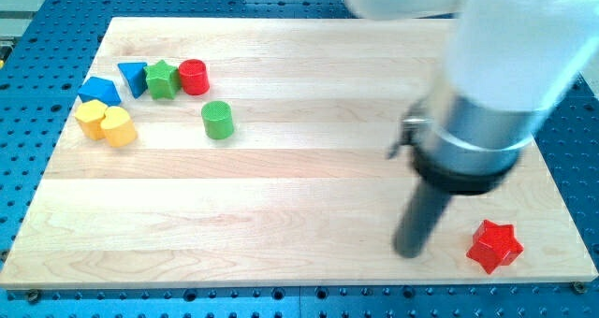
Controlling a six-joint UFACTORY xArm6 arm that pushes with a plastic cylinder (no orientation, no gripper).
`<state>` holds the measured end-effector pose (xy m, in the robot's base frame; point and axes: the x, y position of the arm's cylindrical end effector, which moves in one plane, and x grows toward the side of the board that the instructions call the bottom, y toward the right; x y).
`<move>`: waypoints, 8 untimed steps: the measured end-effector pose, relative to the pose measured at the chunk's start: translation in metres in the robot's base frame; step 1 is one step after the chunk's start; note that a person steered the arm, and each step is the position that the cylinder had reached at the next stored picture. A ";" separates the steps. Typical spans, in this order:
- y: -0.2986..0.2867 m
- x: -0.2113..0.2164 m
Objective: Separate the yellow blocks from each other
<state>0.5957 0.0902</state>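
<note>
Two yellow blocks touch each other at the view's left: a yellow hexagon-like block [90, 118] and a yellow heart-shaped block [119, 127] just right of it. My tip [409, 252] rests on the board at the view's lower right, far from both yellow blocks. It stands a little left of a red star block [494, 245] without touching it.
Above the yellow pair sit a blue block [98, 91], a blue triangle [133, 76], a green star [162, 79] and a red cylinder [194, 77]. A green cylinder [217, 120] stands to their right. The wooden board [299, 178] lies on a blue perforated table.
</note>
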 end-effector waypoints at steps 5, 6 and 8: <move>-0.345 -0.073; -0.381 -0.142; -0.377 -0.167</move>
<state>0.4283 -0.2867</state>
